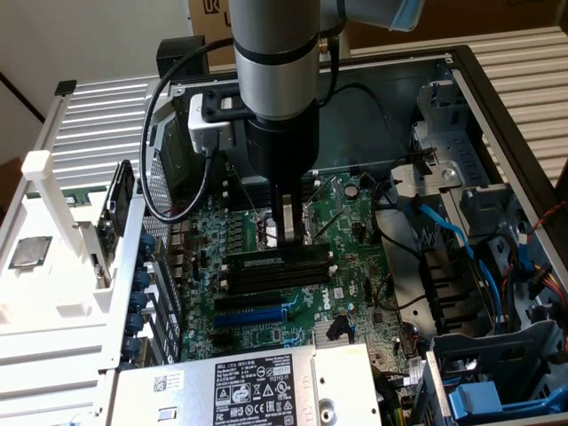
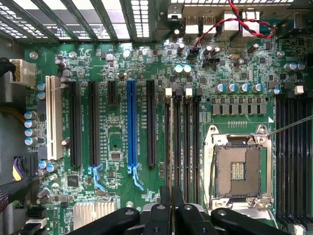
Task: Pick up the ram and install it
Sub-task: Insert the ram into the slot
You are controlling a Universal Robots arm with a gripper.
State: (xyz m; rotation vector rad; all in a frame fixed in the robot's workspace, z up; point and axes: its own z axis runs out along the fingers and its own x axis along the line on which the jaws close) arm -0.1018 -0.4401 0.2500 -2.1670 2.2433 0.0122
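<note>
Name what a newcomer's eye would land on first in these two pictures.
The grey robot arm reaching down into the open computer case, its gripper over the black memory slots mid-board. Next, the green motherboard with its bright blue slot and the bare processor socket beside the memory slots.

The ram (image 1: 262,260) stands in the memory slots (image 1: 284,275) (gripper (image 1: 288,241) on its top edge). In the exterior view the processor socket (image 2: 238,169) lies just behind them and the power supply (image 1: 257,382) well in front.
</note>
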